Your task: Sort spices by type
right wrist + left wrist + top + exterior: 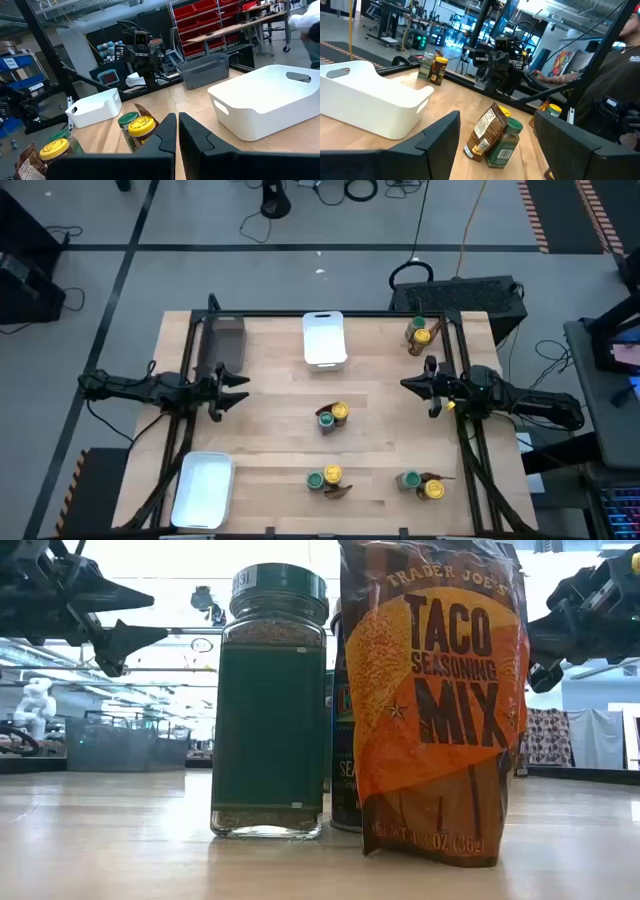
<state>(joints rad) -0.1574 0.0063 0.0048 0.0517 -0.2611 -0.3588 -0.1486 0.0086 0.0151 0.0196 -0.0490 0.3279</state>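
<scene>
Four clusters of spices stand on the table, each a green-lidded jar, a yellow-lidded jar and an orange-brown packet: far right (420, 333), centre (332, 417), near centre (325, 478), near right (422, 485). The low view shows the near-centre green-lidded jar (270, 700) and a taco seasoning packet (435, 700) upright on the wood. My left gripper (243, 388) (497, 117) hovers open at the left side, facing the centre cluster (495, 135). My right gripper (404, 385) (177, 117) hovers shut at the right side, facing the same cluster (137, 125).
One white tray (324, 338) sits at the far middle and another (203, 488) at the near left corner. A dark bin (222, 345) stands at the far left. Bare wood lies between the clusters. A person (620, 75) sits beyond the table's right side.
</scene>
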